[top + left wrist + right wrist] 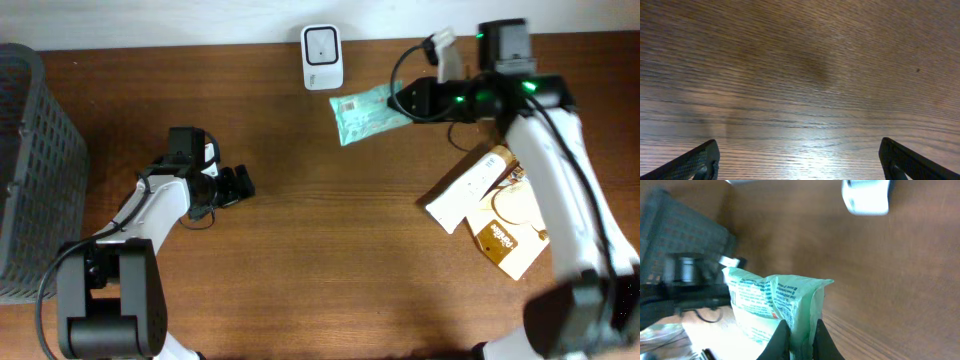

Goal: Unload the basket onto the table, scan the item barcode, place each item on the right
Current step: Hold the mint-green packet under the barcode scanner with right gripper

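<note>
A pale green packet (363, 112) with a white barcode label hangs above the table at the back, just right of the white scanner (322, 57). My right gripper (402, 101) is shut on the packet's right end. In the right wrist view the packet (775, 300) is pinched between the two black fingertips (780, 340), and the scanner (866, 196) shows at the top right. My left gripper (240, 184) sits low at the left of the table, open. The left wrist view has the wide-apart fingers (695, 162) over bare wood with nothing between them.
A dark mesh basket (30, 160) stands at the table's left edge. At the right lie a white tube (468, 190) and a brown and white packet (510, 235) under my right arm.
</note>
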`<action>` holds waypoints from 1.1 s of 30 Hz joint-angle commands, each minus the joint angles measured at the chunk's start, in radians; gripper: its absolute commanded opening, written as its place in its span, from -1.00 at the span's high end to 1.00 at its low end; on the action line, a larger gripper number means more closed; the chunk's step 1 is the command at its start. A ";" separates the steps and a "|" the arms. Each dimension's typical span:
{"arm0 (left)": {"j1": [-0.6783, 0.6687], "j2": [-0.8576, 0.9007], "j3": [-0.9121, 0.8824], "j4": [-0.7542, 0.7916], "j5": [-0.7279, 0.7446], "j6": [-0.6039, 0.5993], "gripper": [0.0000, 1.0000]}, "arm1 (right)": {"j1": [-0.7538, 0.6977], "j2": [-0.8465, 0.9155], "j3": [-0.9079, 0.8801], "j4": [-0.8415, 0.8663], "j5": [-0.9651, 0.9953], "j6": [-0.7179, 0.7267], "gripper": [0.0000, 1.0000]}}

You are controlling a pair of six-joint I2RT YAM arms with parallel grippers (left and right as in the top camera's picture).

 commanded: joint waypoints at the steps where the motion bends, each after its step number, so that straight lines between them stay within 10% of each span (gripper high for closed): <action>1: 0.003 -0.011 -0.011 -0.001 -0.041 0.008 -0.99 | -0.001 -0.116 0.004 -0.008 0.014 -0.006 0.92; 8: 0.003 -0.011 -0.011 -0.001 -0.041 0.008 -0.99 | 0.023 -0.143 0.008 -0.032 0.077 0.012 0.92; 17: 0.003 -0.011 -0.011 -0.001 -0.041 0.008 -0.99 | 0.257 -0.097 0.113 0.157 0.854 -0.086 0.92; 33: 0.003 -0.011 -0.011 -0.001 -0.041 0.008 -0.99 | 0.413 0.378 0.113 1.031 1.193 -1.242 0.92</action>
